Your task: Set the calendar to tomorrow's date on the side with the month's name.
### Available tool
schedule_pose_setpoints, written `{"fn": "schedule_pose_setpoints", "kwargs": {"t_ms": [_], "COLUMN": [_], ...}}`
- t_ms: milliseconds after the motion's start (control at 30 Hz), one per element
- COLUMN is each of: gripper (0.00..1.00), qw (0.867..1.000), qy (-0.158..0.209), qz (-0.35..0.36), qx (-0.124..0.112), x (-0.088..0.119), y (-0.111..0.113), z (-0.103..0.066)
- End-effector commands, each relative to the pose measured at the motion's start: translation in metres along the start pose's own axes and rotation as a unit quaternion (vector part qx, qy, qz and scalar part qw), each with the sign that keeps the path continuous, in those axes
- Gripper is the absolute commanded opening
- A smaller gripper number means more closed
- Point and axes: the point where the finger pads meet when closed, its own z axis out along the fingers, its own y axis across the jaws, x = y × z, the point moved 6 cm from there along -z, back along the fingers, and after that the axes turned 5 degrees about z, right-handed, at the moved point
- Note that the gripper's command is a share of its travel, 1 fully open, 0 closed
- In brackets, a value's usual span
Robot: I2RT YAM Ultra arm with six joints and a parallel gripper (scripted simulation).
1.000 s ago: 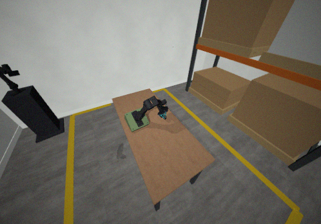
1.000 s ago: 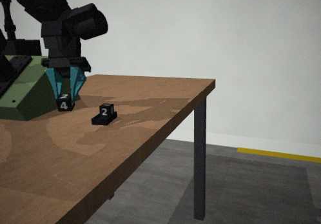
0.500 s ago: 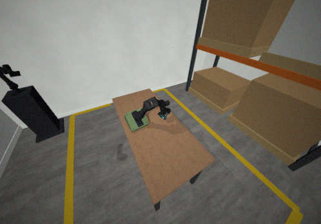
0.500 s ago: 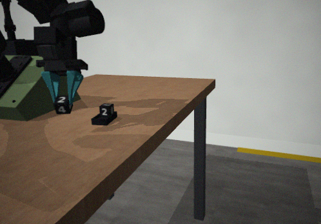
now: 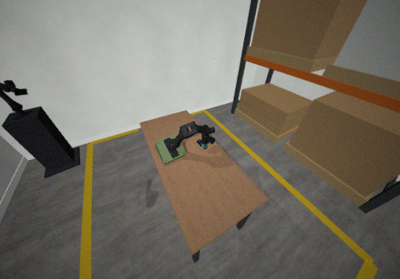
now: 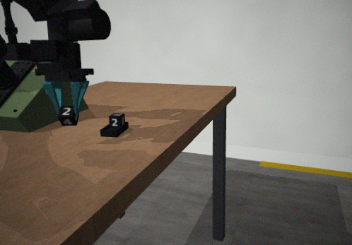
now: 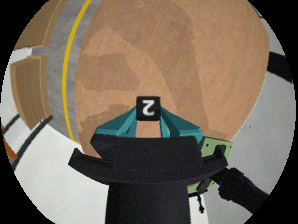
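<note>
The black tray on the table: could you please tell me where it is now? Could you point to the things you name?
In the exterior view, the black tray (image 6: 109, 133) sits on the brown wooden tabletop (image 6: 148, 95), right of the cube (image 6: 67, 116) between the teal fingers (image 6: 53, 91), with another cube (image 6: 114, 122) in it.

Room light: we see it soft and rather dim, the white wall greyish.
Table shadows: they lie over the wooden table (image 5: 209, 183) (image 6: 169, 102) (image 7: 220, 60), overlapping, with hard and stepped edges.
Black arm: so dark in the exterior view that we lose its details.
Grain: we notice fine noise everywhere.
Wrist view: it is round, with black corners, and the table edge bends strongly.
Glare: we find none.
</note>
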Motion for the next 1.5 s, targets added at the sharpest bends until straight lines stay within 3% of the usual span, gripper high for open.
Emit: {"fn": "schedule_pose_setpoints", "kwargs": {"t_ms": [0, 333, 567, 900, 1133, 1467], "gripper": [0.27, 0.27, 0.27, 0.27, 0.27, 0.27], "qw": [0.999, 0.997, 0.984, 0.978, 0.953, 0.942], "qy": [0.046, 0.081, 0.175, 0.209, 0.301, 0.334], "qz": [-0.009, -0.010, -0.010, -0.012, -0.012, -0.014], "qx": [-0.008, -0.004, 0.004, 0.009, 0.017, 0.021], "x": [-0.003, -0.007, -0.020, -0.024, -0.036, -0.039], "y": [0.003, 0.004, 0.005, 0.005, 0.006, 0.007], "z": [-0.009, -0.008, -0.005, -0.003, 0.003, 0.006]}}
